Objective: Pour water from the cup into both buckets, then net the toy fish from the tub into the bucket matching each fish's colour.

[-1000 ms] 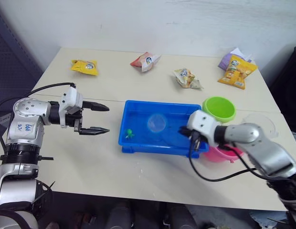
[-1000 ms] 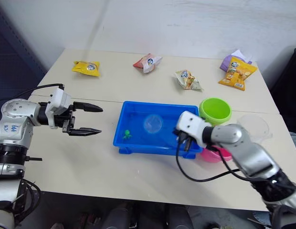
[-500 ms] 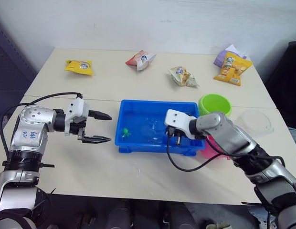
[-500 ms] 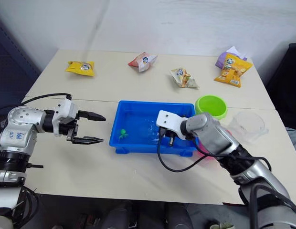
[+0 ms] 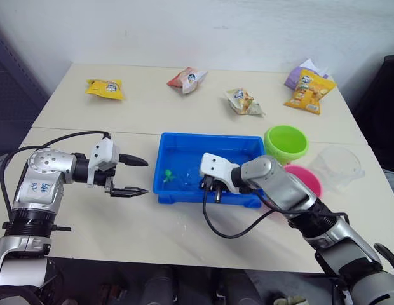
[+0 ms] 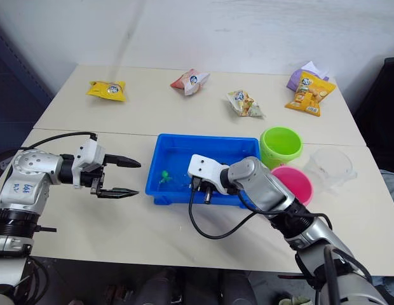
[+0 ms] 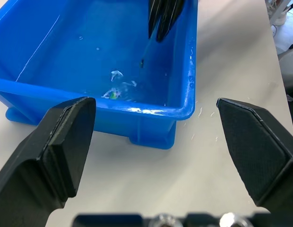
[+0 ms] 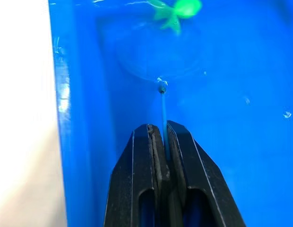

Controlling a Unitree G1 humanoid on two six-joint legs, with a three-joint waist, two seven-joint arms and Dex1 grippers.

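We see our right gripper (image 8: 160, 137) reaching down inside the shallow, bright blue rectangular plastic tub (image 5: 184, 141), its two black fingers pinched tight on the thin handle of the small round hoop net (image 8: 151, 52). The handle runs straight out from the fingertips, and the hoop with its clear mesh lies just beyond them, low in the tub. A tiny green plastic fish (image 8: 177, 9) sits at the far edge of the hoop from the fingers; whether it is inside the mesh or just beside it we cannot tell. In the head views the same fish (image 5: 167, 173) lies just to the left of our right gripper, near the tub's left end.

Our left gripper (image 5: 135, 176) hovers over the pale table (image 5: 121, 216) just left of the tub, apart from it, fingers spread wide and holding nothing — the tub's near corner lies between its fingertips in the wrist view.

To the right of our right arm stand the two small round plastic pails: the lime green bucket (image 5: 286, 144) by the tub's far right corner and the pink bucket (image 5: 303, 179) nearer to us. The clear, colourless plastic measuring cup (image 5: 339, 166) stands just right of both.
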